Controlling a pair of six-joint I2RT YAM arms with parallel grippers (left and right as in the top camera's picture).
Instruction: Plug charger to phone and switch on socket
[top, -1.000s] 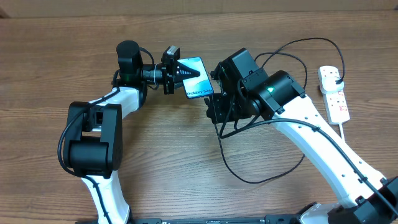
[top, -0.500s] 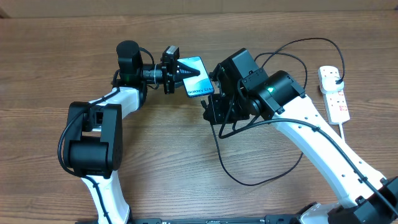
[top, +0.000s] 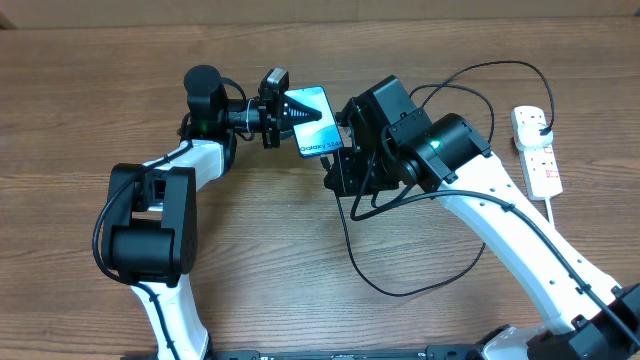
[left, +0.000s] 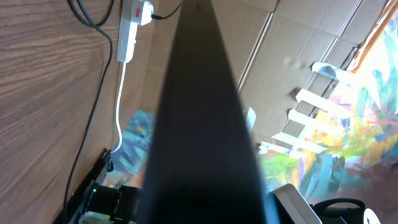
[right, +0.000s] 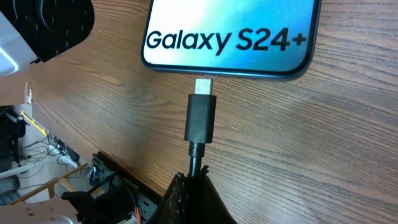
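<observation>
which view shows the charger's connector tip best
The right wrist view: the connector tip fills the centre, its metal end right at the edge of the phone. Overhead, it shows only small, just below the phone's lower edge, with the loop of the cable. The left wrist view shows no tip, just distant cable.

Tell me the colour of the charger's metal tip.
The tip is silver, on a black connector; the right wrist view shows it best.

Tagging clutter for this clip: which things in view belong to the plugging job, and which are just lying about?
Job: phone, charger, socket.
Lying about: cardboard, white rack, both in the background.
</observation>
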